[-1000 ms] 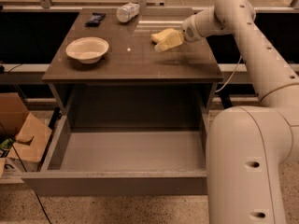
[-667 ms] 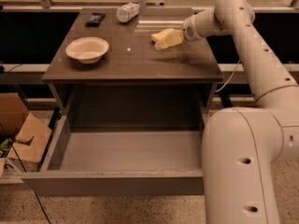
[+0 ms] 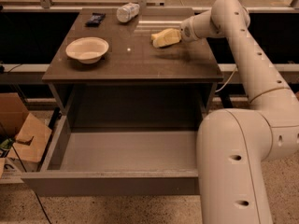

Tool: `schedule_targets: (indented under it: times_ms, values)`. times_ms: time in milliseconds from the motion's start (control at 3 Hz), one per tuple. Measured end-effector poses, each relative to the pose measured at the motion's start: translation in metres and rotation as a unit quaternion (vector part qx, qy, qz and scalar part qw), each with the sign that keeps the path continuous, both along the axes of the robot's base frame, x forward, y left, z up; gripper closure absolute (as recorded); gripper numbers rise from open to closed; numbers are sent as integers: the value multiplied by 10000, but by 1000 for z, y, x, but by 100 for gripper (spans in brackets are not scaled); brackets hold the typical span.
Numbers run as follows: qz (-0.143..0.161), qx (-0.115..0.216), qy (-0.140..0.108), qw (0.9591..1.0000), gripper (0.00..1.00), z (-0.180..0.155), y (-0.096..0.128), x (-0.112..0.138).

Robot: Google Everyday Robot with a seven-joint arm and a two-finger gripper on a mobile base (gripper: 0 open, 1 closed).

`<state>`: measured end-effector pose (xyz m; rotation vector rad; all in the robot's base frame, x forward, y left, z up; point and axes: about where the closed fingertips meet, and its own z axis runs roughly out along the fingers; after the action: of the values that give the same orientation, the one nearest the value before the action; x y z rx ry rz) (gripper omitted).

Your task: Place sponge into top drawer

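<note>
My gripper (image 3: 164, 37) hovers just above the right back part of the dark table top (image 3: 140, 62), reaching in from the right on the white arm (image 3: 243, 45). The yellow sponge lies on the table top, right at the tip of the gripper. The top drawer (image 3: 112, 183) is pulled fully open below the table's front edge, and its smooth grey floor shows. The gripper is well behind and above the drawer.
A white bowl (image 3: 87, 49) sits on the table's left side. A clear plastic bottle (image 3: 127, 11) and a small dark packet (image 3: 95, 18) lie at the back. Cardboard boxes (image 3: 25, 136) stand on the floor at the left. My white base (image 3: 233, 171) is right of the drawer.
The gripper has shifted slightly left over the table top. The bowl, bottle, packet and drawer have not moved.
</note>
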<state>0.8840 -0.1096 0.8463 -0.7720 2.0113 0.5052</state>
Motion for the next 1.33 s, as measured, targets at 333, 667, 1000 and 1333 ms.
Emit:
schedule_targets:
  times_ms: [333,667,1000,1333]
  values:
    - [-174,28,41,9998,0,-5,1,8]
    - [-290,49,89,9995,0,-9,1,13]
    - [-341,62,119,9993,16,-10,2,15]
    - [-359,81,112,9993,39,-10,2,16]
